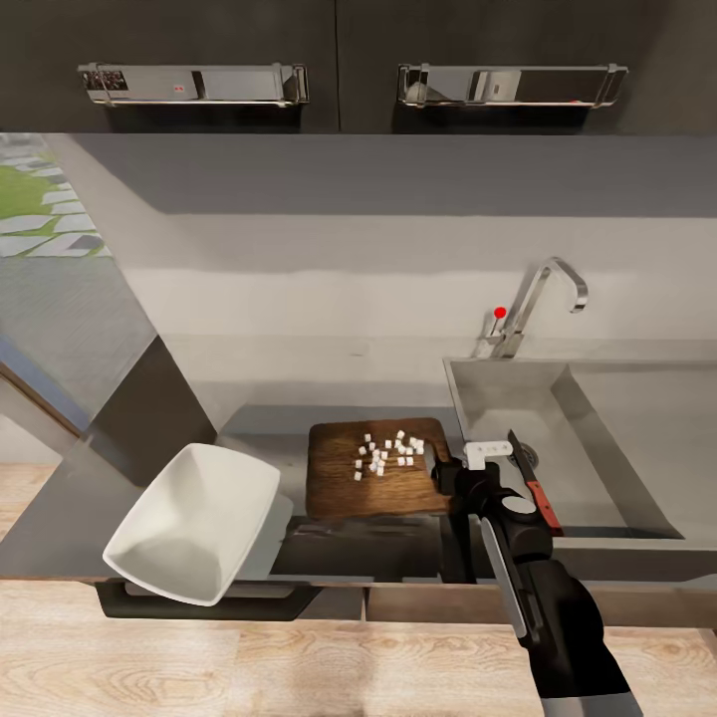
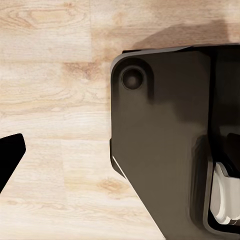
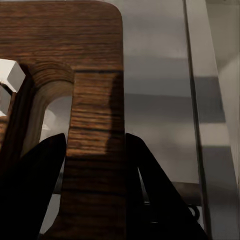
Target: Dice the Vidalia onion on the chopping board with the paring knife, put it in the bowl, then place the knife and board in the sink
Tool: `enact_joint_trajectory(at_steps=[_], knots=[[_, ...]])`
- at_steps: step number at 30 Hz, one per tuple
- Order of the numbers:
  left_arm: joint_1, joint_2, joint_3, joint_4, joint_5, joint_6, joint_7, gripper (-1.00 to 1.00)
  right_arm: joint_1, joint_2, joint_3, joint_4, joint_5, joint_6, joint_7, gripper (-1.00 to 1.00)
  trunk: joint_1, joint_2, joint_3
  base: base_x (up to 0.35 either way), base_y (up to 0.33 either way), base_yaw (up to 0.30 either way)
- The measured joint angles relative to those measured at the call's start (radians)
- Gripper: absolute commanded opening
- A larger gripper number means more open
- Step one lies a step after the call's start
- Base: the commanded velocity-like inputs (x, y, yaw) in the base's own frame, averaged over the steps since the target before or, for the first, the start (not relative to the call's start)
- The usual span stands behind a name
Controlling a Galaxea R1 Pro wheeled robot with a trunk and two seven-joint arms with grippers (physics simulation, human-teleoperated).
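Head view: my right gripper [image 1: 450, 476] sits at the right edge of the chopping board [image 1: 373, 468], right at its slot handle. In the right wrist view both dark fingers [image 3: 35, 185] straddle the wooden bar beside the slot, one finger each side, pressed against the wood, so I read it as clamped on the chopping board [image 3: 75, 75]. The board lies on the countertop [image 1: 60, 518] just left of the sink [image 1: 597, 438], and it looks a little raised at the near edge (shadow under it, can't be sure).

Diced onion [image 1: 386, 453], small white cubes, is scattered on the board's middle and far half; two cubes [image 3: 10, 75] show in the right wrist view near the slot.

The bowl [image 1: 194, 518], white and squarish, is tilted, open side facing up and toward the board, close to the board's left side at the counter's front edge. It looks empty.

The paring knife [image 1: 533, 483] lies over the sink's front-left part, dark blade toward the tap [image 1: 543, 299], reddish handle nearer me, just beside my right arm.

Left wrist view: pale wood floor [image 2: 50, 100] and a dark robot part [image 2: 160, 140]; one dark finger tip [image 2: 10, 155] at the edge, so I can't tell the left pincer's state.
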Motion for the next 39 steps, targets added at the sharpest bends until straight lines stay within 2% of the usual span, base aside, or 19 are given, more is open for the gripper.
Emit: enact_joint_trajectory(at_steps=[16,28,39], knots=[[0.000,0.000,0.000,0.000,0.000,0.000,0.000,1.00,0.000,0.000,0.001,0.000,-0.001,0.000,0.000,-1.00,0.000,0.000,0.021,0.000,-0.004,0.000],[0.000,0.000,-0.001,0.001,0.000,0.000,0.000,1.00,0.000,0.000,0.001,0.000,0.000,0.000,-0.001,-1.00,0.000,0.000,0.040,0.000,-0.281,0.000],[0.000,0.000,0.000,0.000,0.000,0.000,0.000,1.00,0.000,-0.001,0.001,0.000,-0.001,0.001,-0.002,-1.00,0.000,0.000,0.058,0.000,-0.030,0.000]])
